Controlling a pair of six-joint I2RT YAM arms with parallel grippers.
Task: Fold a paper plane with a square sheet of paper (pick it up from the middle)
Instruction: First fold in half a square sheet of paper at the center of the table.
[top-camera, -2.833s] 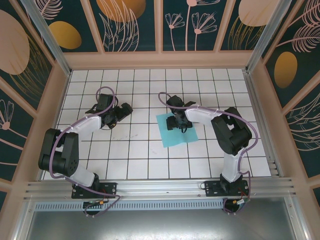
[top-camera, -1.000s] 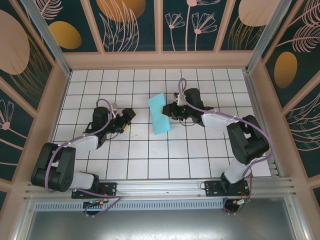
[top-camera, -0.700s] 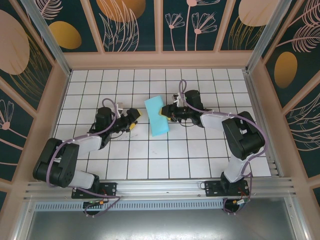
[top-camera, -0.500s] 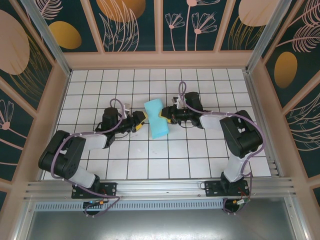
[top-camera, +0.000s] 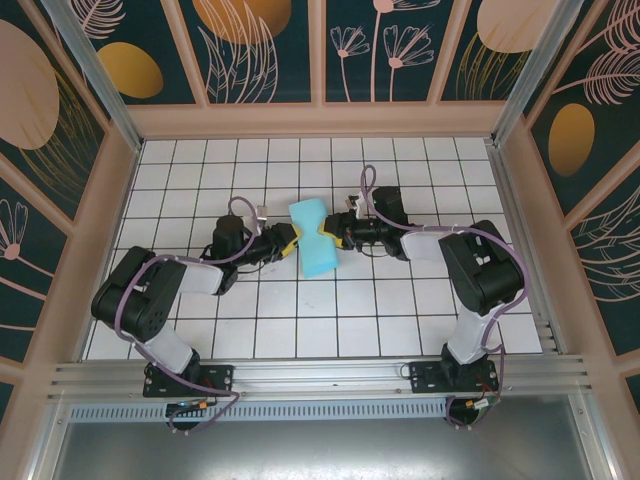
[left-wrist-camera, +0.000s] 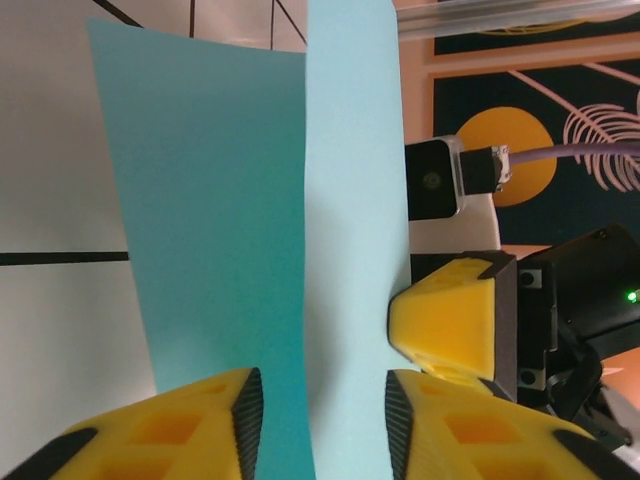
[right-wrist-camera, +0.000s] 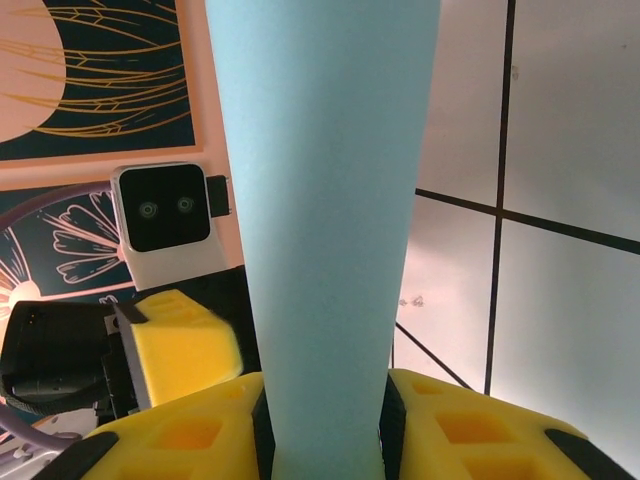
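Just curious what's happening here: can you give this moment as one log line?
blue paper: folded | right gripper: shut on it | left gripper: open, astride it

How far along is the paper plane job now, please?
Done: the paper is held up, bent at its middle. In hand: the right claw pinches it; the left claw straddles it. Left: no pointed plane shape yet, so the real folds remain.
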